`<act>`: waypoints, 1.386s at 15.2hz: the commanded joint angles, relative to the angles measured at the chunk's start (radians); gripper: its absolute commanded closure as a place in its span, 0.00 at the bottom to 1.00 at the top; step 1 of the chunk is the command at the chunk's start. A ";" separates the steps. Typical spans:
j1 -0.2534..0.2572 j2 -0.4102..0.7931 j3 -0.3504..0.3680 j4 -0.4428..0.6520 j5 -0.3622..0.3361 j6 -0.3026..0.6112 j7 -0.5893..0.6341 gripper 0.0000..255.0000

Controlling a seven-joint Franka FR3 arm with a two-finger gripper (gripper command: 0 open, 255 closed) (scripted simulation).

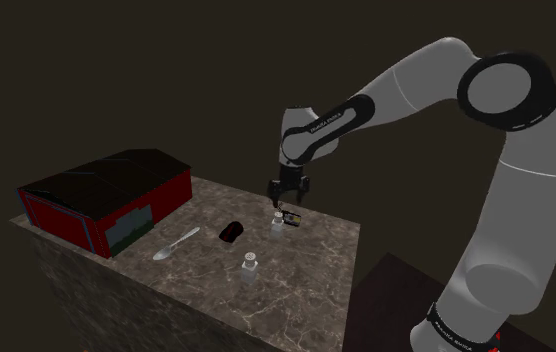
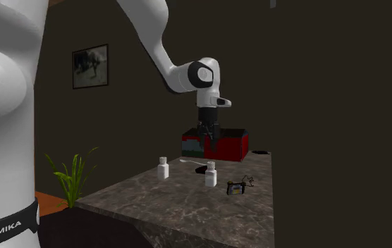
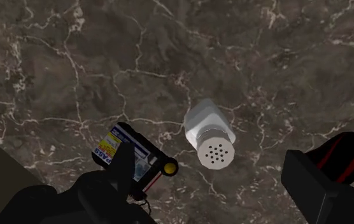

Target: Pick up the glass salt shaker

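Note:
A pale salt shaker [image 3: 209, 133] with a perforated cap stands upright on the dark marble tabletop [image 3: 74, 63]. It lies straight below my gripper [image 3: 214, 184], between the two fingers, which stand wide apart and do not touch it. In the shoulder view the gripper [image 1: 289, 193] hangs a short way above the shaker [image 1: 278, 223]. The second exterior view shows the gripper [image 2: 208, 138] pointing down above the shaker [image 2: 211, 174]. A second, similar shaker [image 1: 250, 264] [image 2: 163, 168] stands apart, nearer the table's front edge in the shoulder view.
A small black device with a printed label [image 3: 128, 151] [image 1: 292, 216] [image 2: 237, 187] lies close beside the shaker. A black-and-red object [image 3: 342, 156] [image 1: 231, 232], a spoon [image 1: 174, 243] and a red box with a dark lid [image 1: 106, 195] share the table. A plant [image 2: 71, 176] stands beside it.

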 commanded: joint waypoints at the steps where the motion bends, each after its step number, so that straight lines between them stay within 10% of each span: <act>1: 0.003 0.081 0.002 0.063 0.000 0.025 0.014 0.00; 12: 0.005 0.187 0.002 0.075 0.000 0.122 0.019 0.00; 13: 0.005 0.188 0.002 0.076 0.000 0.121 0.019 1.00; 21: 0.005 0.189 0.002 0.077 0.000 0.122 0.019 1.00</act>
